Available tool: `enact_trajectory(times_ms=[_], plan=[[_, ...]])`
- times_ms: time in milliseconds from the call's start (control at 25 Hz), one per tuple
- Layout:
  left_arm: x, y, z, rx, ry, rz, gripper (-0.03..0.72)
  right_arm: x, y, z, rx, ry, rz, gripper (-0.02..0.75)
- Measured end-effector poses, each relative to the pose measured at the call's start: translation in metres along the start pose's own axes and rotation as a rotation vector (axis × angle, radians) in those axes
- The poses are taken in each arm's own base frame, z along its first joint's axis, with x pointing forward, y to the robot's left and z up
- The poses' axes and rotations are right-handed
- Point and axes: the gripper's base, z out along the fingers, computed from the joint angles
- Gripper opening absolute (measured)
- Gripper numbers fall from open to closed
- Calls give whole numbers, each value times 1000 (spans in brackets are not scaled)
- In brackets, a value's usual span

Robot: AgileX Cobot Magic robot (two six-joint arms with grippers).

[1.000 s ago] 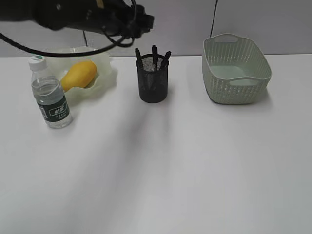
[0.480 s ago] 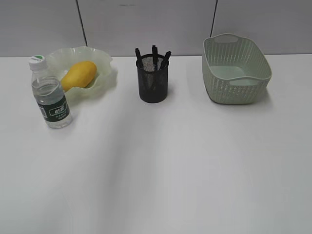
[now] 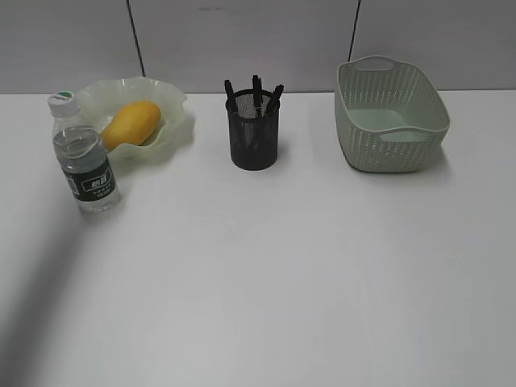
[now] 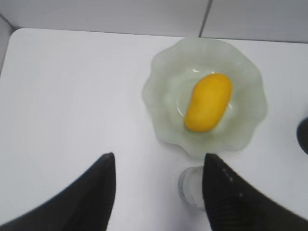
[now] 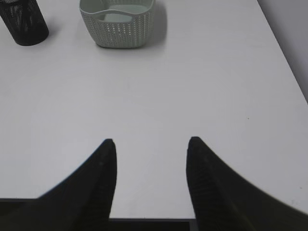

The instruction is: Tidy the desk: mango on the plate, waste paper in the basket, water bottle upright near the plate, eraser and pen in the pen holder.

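The mango (image 3: 131,123) lies in the wavy-rimmed plate (image 3: 172,105) at the back left; both also show in the left wrist view, mango (image 4: 208,102), plate (image 4: 159,91). The water bottle (image 3: 84,155) stands upright in front of the plate, and its top (image 4: 191,188) shows by the left gripper's right finger. The pen holder (image 3: 253,135) holds dark pens. The basket (image 3: 389,114) stands at the back right; I cannot see the waste paper or eraser. My left gripper (image 4: 159,161) is open and empty, high above the desk. My right gripper (image 5: 150,145) is open and empty over the desk's near edge.
The pen holder (image 5: 23,21) and basket (image 5: 118,21) show at the far end of the right wrist view. A grey panelled wall runs behind the desk (image 3: 282,266). The desk's front edge lies between the right fingers.
The left arm, which crossed the top left of the exterior view a second ago, has withdrawn out of that view. The objects have not moved.
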Motion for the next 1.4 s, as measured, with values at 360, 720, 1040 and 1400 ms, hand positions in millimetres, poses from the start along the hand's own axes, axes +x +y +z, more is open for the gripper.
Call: enact_trajectory(times_ms=[360,720,1040,1400], plan=[[1,11,7,21,11,22,441,0,0,0,0,0,0,384],[44,-2,-19,80,-58,60,628,0,0,0,0,0,0,384],[112,12,-67,89,-173,65,652,0,0,0,0,0,0,384],[214,31,-114,105,-282,66,542,0,0,0,0,0,0,384]])
